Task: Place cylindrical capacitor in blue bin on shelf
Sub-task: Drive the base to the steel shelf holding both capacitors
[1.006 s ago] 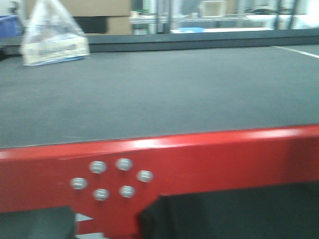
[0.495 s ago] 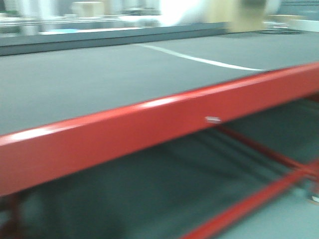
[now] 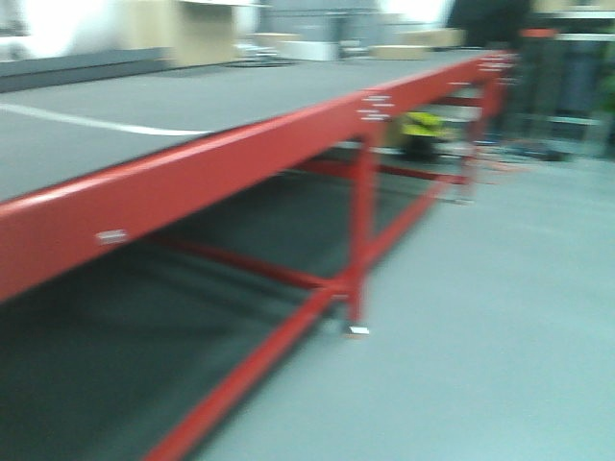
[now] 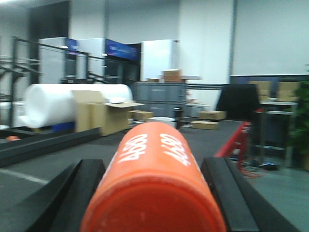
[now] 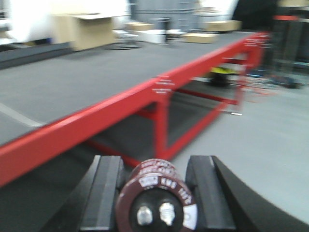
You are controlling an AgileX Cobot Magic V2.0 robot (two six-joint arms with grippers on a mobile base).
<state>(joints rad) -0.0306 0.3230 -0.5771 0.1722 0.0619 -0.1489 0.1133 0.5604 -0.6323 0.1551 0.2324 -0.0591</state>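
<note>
The right end effector [image 5: 154, 180] clasps a dark cylinder [image 5: 155, 193] (two metal studs [image 5: 138, 215]) near a red-framed table [image 5: 96, 116]

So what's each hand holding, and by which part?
Left hand: orange cylindrical capacitor, gripped across its sides. Right hand: dark maroon cylinder, by its sides, terminal end toward camera.

Matte black fingers [image 4: 231, 193] (long, slab-sided)

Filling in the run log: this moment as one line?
left gripper: shut on cylindrical capacitor | right gripper: shut on dark cylinder | red-framed table: in view | capacitor: not yet placed
</note>
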